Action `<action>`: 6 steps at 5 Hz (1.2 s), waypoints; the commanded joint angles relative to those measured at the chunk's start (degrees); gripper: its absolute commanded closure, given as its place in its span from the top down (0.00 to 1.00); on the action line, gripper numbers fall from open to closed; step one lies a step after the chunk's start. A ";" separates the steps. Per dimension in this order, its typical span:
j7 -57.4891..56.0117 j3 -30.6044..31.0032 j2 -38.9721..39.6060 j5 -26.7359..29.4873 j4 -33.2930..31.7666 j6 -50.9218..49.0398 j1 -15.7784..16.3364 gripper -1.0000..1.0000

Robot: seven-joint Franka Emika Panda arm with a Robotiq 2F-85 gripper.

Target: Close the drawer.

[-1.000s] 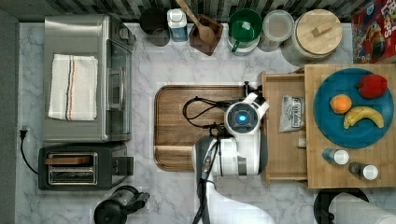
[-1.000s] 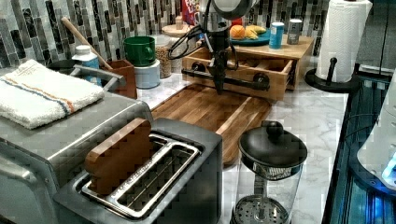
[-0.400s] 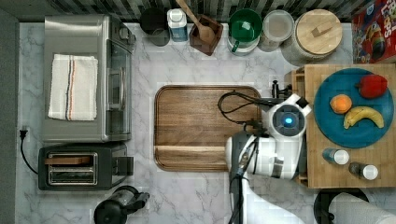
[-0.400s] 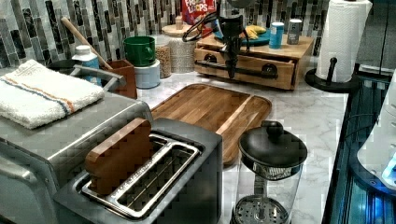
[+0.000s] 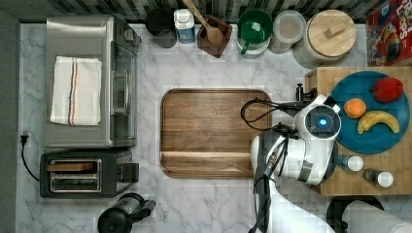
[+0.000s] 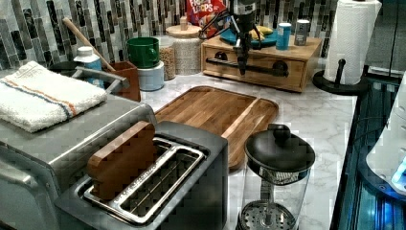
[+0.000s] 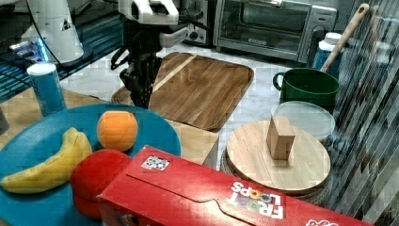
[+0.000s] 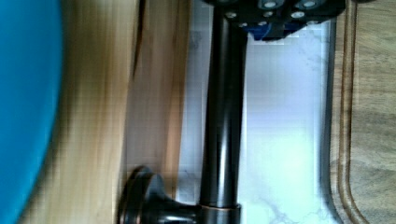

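Now the drawer [image 6: 258,72] looked pushed all the way in, its front flat with the wooden box under the blue plate [image 5: 376,141], at the top view's right, so little seemed left to do. The gripper [image 6: 242,64] hung at the dark handle [image 8: 224,116]; whether it squeezed the handle could not be told. The plate held a banana [image 5: 378,120], an orange [image 5: 355,108] and a red fruit [image 5: 387,89]. The green cup [image 5: 255,25] looked empty.

Your white marble table [image 5: 209,63] carries a toaster oven [image 5: 90,80], toaster [image 5: 82,173], French press [image 5: 121,221] and brown wooden tray [image 5: 214,133] at its centre — jars, a green mug [image 5: 255,26] and the drawer cabinet [image 6: 261,64] line its edges.
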 commanded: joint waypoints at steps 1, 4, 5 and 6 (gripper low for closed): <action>-0.48 -3.96 1.72 -0.26 11.59 -2.05 -3.70 0.00; -0.37 -3.67 1.71 -0.37 11.60 -2.09 -4.00 0.00; -0.39 -3.73 1.72 -0.35 11.59 -2.06 -3.93 0.00; -0.52 -4.14 1.73 -0.19 11.59 -2.05 -3.54 0.00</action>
